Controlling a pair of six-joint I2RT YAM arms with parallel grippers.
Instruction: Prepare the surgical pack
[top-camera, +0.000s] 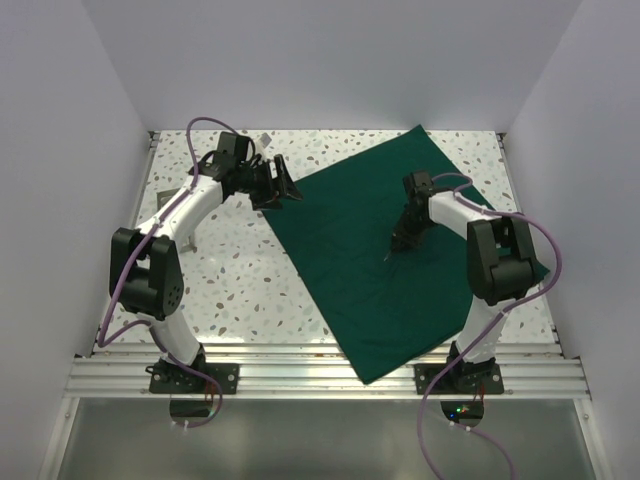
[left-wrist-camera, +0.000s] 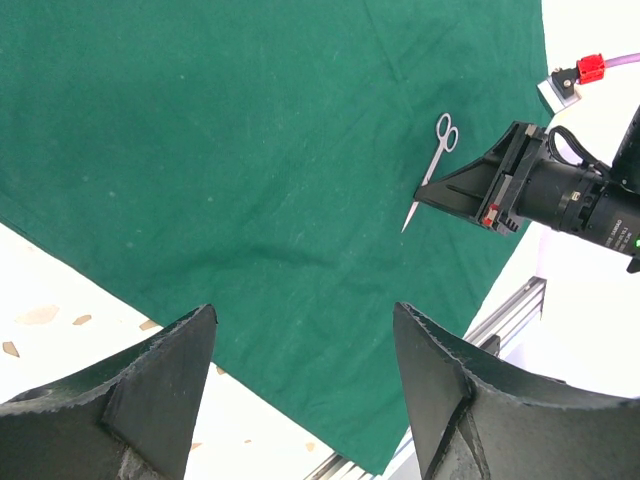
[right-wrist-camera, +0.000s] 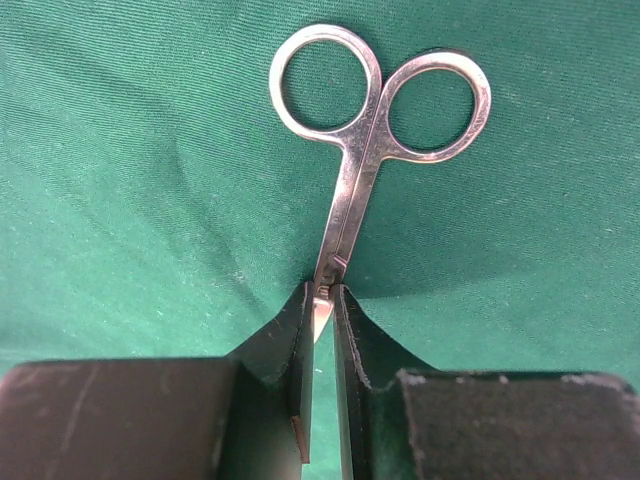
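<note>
Top view: drape (top-camera: 350, 250) spread flat and skewed on the speckled bench (top-camera: 230, 290), its near corner lying over the front rail (top-camera: 300, 375). Right end effector (top-camera: 405, 240) is down at mid-drape, with the scissors (top-camera: 388, 256) tip poking out beside it. Left end effector (top-camera: 283, 188) sits at the drape's left edge. White walls (top-camera: 320, 60) close in on three sides.

Left wrist view: left end effector wide open, empty. Scissors (left-wrist-camera: 432, 165) lie flat on the cloth, right end effector at the blades.

Right wrist view: jaws nearly closed, pinching the scissors (right-wrist-camera: 358, 170) at the pivot, rings free ahead. Risks: the narrow grip on smooth steel may let them swivel or slip on lifting. Cloth looks puckered at the tips, so pinched fabric could drag up and wrinkle the drape.
</note>
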